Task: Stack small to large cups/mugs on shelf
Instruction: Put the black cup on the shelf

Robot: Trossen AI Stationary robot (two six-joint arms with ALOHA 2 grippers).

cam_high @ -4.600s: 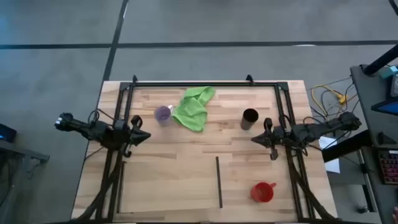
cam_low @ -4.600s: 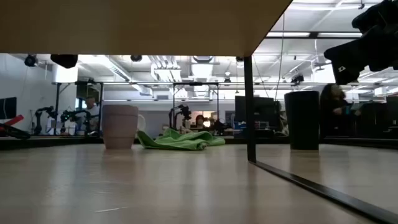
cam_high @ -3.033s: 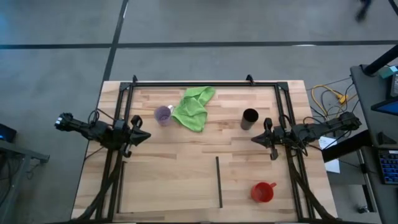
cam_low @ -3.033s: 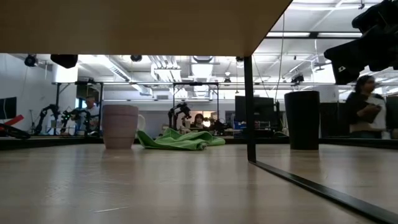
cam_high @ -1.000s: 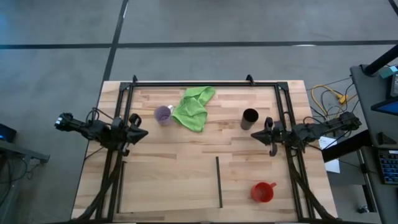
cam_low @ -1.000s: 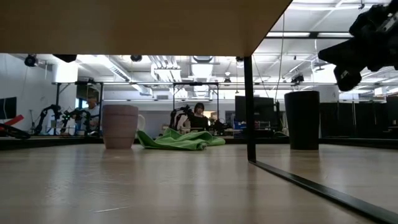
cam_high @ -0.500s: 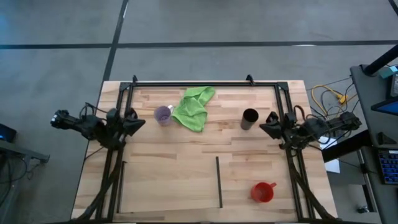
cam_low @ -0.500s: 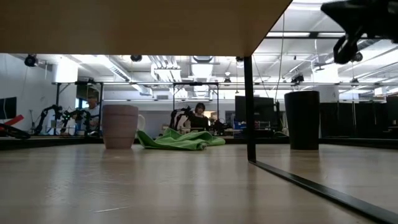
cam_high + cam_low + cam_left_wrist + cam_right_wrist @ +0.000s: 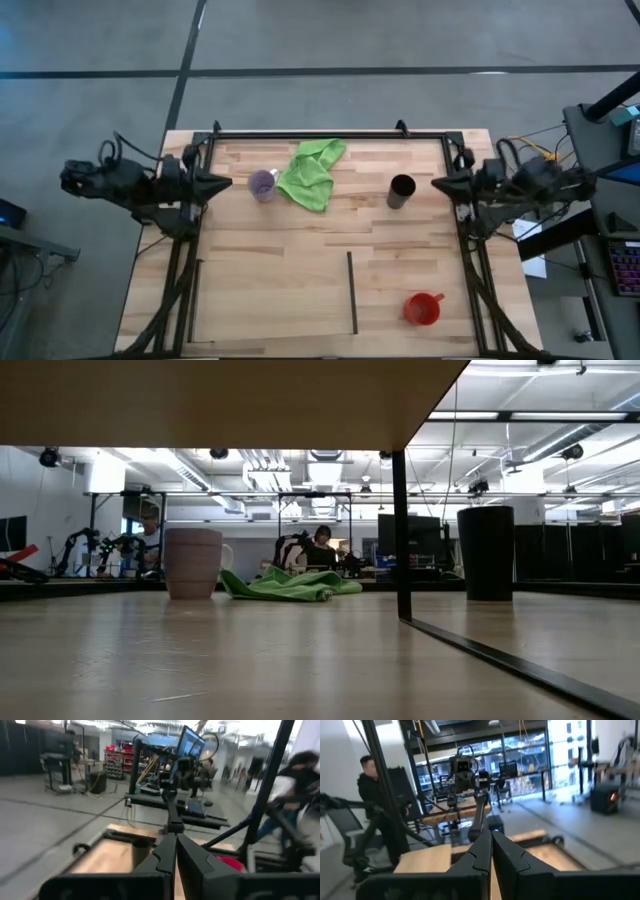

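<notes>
**Q:** What's on the bench (image 9: 300, 280) from overhead, and how many of each?

**Me:** Top-down I count three cups. The purple cup (image 9: 262, 184) sits toward the far left, touching or just beside one green cloth (image 9: 313, 173). The black cup (image 9: 401, 190) stands right of centre, well apart from the purple one. The red mug (image 9: 422, 309) is alone in the near right corner. One thin black bar (image 9: 352, 292) stands on the wood in the near half, left of the red mug. Nothing is stacked, all three stand separately. Two arms: my left gripper (image 9: 215, 183) is at the left edge of the bench, pointing in toward the purple cup, and the right gripper (image 9: 442, 184) is at the right edge, near the black cup. Neither touches anything.

**Q:** And from table height?

**Me:** Two cups show: the purple one on the left with its whitish handle, the black one on the right, the cloth between them. One black upright runs up to a wooden board overhead. I can't see the red mug or either gripper here.

**Q:** Wrist cams?

**Me:** Left wrist: fingers (image 9: 192, 865) pressed together, empty, with a bit of red behind them. Right wrist: fingers (image 9: 507, 857) also pressed together, holding nothing. People show in the room in both.
</notes>
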